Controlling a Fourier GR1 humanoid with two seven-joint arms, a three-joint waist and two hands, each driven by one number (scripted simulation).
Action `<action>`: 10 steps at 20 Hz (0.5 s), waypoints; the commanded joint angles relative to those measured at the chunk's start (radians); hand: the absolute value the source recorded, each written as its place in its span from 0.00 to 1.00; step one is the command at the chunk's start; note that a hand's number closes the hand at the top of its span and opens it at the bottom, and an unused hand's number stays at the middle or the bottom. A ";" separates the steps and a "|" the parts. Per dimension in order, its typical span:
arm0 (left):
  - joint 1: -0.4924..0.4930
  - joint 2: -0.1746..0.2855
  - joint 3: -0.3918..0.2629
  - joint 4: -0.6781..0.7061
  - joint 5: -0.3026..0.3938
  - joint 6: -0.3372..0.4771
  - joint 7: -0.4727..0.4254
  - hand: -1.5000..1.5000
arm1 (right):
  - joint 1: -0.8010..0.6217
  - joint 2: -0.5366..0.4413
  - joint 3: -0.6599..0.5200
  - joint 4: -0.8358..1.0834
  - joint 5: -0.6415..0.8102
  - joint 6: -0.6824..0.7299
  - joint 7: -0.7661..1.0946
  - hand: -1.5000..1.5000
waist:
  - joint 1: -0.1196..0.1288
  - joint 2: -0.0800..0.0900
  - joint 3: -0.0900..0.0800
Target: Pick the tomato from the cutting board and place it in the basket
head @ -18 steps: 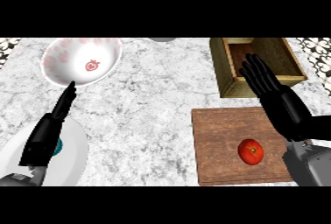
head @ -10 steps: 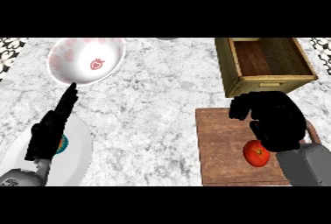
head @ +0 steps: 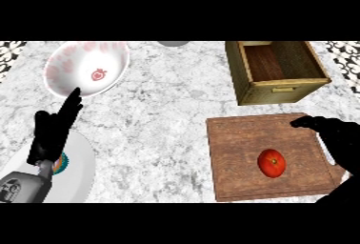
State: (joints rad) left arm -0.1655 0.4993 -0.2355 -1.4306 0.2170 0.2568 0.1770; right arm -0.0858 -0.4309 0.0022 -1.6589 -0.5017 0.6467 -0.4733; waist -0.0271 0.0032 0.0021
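A: Right hand [head: 336,140] is hovering over the right edge of the cutting board [head: 235,143], just beside the tomato [head: 272,163] and not touching it. It reads as one dark mass, so I cannot tell whether it is spread or curled. It is holding nothing.
B: Tomato is lying on the board, right of centre. Basket [head: 281,89] is standing just beyond the board's far edge.
A: Judging the reach as the step in hand. It should be centring over the fruit, then lowering and wrapping both sides, so the tomato isn't rolling off.
B: Left hand [head: 55,131] is resting at the left, fingers straight.
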 commanded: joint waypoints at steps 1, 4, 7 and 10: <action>-0.040 -0.004 0.022 0.060 0.008 -0.020 -0.013 0.50 | -0.055 -0.161 -0.144 0.020 0.166 0.011 -0.054 0.00 | -0.003 0.003 -0.002; -0.020 -0.013 -0.003 0.020 -0.001 -0.010 0.017 0.50 | -0.066 -0.310 -0.205 -0.002 0.294 0.032 -0.080 0.00 | 0.008 -0.002 0.000; -0.033 -0.023 -0.001 0.045 0.000 -0.023 -0.003 0.50 | -0.070 -0.432 -0.164 0.023 0.421 0.123 -0.143 0.00 | 0.027 0.006 0.001; -0.061 -0.047 -0.015 0.038 -0.020 0.006 0.023 0.50 | -0.057 -0.538 -0.104 0.023 0.489 0.194 -0.189 0.00 | 0.032 0.006 0.002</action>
State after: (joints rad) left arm -0.2079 0.4696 -0.2453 -1.4021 0.2049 0.2535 0.1897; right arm -0.1484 -0.8414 -0.1286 -1.6634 -0.1259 0.6646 -0.5116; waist -0.0038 0.0065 0.0030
